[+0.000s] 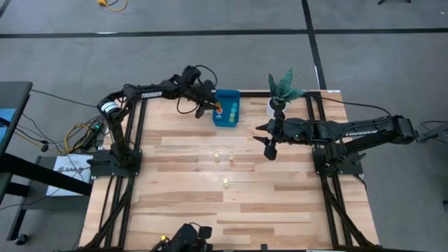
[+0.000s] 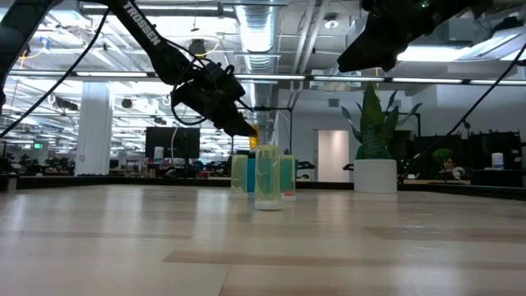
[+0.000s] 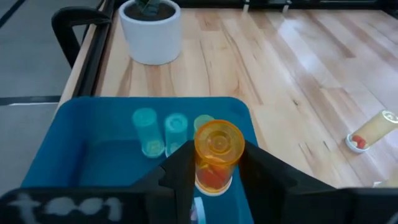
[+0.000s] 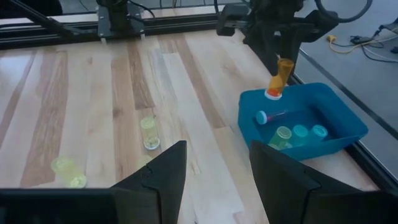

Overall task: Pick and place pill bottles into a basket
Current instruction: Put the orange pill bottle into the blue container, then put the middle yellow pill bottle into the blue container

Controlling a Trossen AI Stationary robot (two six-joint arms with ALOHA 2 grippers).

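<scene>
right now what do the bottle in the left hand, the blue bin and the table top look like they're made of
The orange pill bottle, pinched in the left hand, looks like translucent plastic: light glows through its wall. The blue bin seems to be opaque moulded plastic, with smooth, evenly coloured walls. The table top looks like sealed wooden planks: visible grain, seams and a soft sheen.

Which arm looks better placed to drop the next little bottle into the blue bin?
The left. Its pincer is shut on an orange bottle right over the blue bin. The right pincer hangs open and empty above the table, away from the bin.
</scene>
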